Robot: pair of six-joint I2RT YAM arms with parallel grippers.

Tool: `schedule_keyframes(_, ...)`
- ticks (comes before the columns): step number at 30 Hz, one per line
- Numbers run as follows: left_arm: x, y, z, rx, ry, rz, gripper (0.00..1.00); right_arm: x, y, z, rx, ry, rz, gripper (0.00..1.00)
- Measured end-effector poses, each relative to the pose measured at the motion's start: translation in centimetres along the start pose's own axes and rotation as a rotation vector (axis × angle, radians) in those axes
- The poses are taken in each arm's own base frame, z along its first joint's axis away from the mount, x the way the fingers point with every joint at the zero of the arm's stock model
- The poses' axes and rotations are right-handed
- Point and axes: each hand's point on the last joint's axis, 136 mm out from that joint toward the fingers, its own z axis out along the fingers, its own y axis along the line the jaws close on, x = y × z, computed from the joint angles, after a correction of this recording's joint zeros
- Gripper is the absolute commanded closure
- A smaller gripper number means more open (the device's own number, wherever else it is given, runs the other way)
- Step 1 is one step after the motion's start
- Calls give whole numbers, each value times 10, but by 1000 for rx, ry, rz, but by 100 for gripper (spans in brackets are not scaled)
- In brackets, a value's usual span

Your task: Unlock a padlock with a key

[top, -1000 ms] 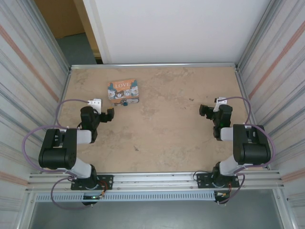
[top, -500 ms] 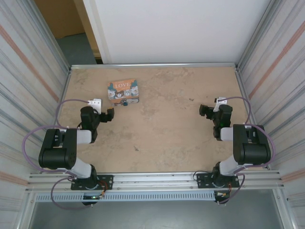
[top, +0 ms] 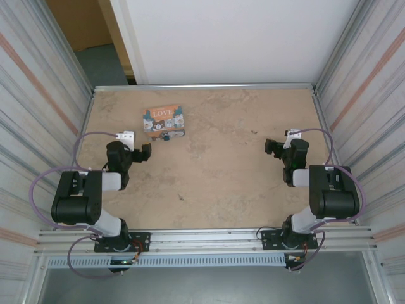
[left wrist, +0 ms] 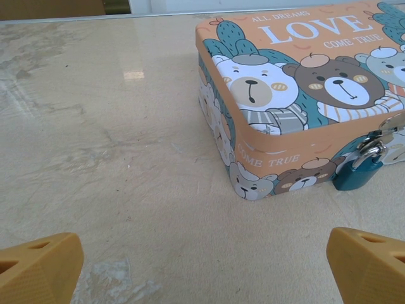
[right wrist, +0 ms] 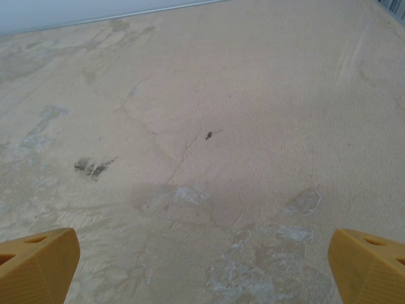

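Your padlock [left wrist: 356, 174] hangs from the front latch of the LOVE box [left wrist: 285, 76], its teal body seemingly resting on the table [left wrist: 95, 139], right against the box wall. Treat it as tiny, hard, slick metal that will likely swing on its shackle. Pinch the 2 flat faces of the body, and expect the light box to slide. The left gripper [left wrist: 202, 269] faces it, jaws spread wide and empty; the right gripper [right wrist: 202, 269] sits well apart, jaws likewise parted, holding nothing
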Motion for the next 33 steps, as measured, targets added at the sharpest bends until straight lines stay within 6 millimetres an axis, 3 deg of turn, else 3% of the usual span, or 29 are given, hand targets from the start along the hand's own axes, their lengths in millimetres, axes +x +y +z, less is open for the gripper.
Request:
schedule_keyframes(7,-14,10,-16,-33,-39,-25,1,-7,-1,-9,5,4,4,1)
schedule_keyframes(13,-65,19,-42,-80,-112,-84,1,-40,5,-27,-2,-15,30,1)
schedule_keyframes(18,-107,28,-47,-100,-97,-229,1,-78,22,-37,-60,-14,167,1)
schedule_keyframes(23,-116,37,-37,-68,21,-419,1,-82,75,-35,-198,82,281,1)
schedule_keyframes(28,-90,34,-14,24,192,-592,1,-69,150,-22,-333,216,306,1)
schedule_keyframes(33,-68,13,0,140,320,-687,1,-67,223,-1,-437,290,283,1)
